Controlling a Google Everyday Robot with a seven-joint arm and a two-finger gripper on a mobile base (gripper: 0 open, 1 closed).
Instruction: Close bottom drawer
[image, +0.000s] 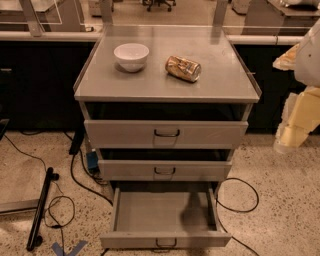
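We see the grey desk (220, 85) with its bottom drawer (160, 212) pulled far out beneath the front edge, so we judge the closing not yet begun: the whole push remains. The arm (302, 112) hangs beyond the desk's right edge, well apart from the drawer. Its pincer (286, 142) points downward, and it is spread wide.

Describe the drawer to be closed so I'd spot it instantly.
Find the grey metal cabinet holding a white bowl and dented gold can; the robot's pale gripper hangs right of it. The bottom drawer is the lowest of three, alone pulled far out, its shallow tray exposed.
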